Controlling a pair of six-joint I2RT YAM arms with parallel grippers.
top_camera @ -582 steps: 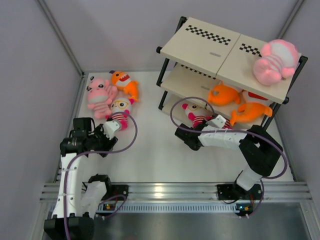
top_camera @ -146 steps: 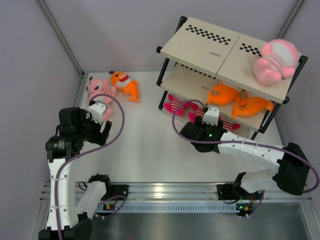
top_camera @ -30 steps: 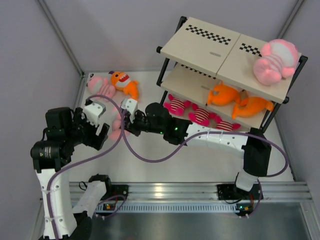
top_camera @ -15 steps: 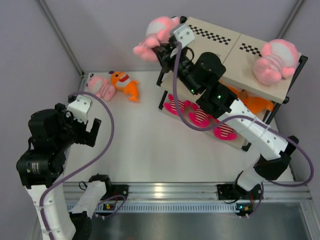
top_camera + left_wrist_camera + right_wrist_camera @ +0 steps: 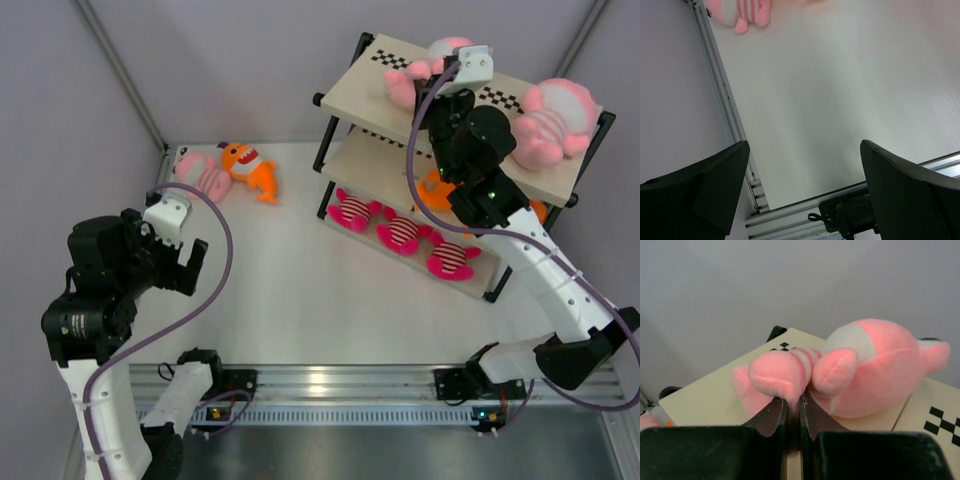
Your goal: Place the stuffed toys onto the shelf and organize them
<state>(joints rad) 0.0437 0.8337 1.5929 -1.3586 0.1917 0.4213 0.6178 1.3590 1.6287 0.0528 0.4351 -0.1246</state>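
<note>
Holding pink plush [image 5: 865, 370] on shelf [image 5: 385, 95] top: right end effector [image 5: 792, 407] clamped on its leg, likely ahead of release; left end effector [image 5: 802, 147] apart, idle.

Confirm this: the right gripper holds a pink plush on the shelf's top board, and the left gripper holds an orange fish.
Wrong about the left gripper: the left wrist view shows it open and empty. The right gripper does hold a pink plush on the shelf's top board.
</note>
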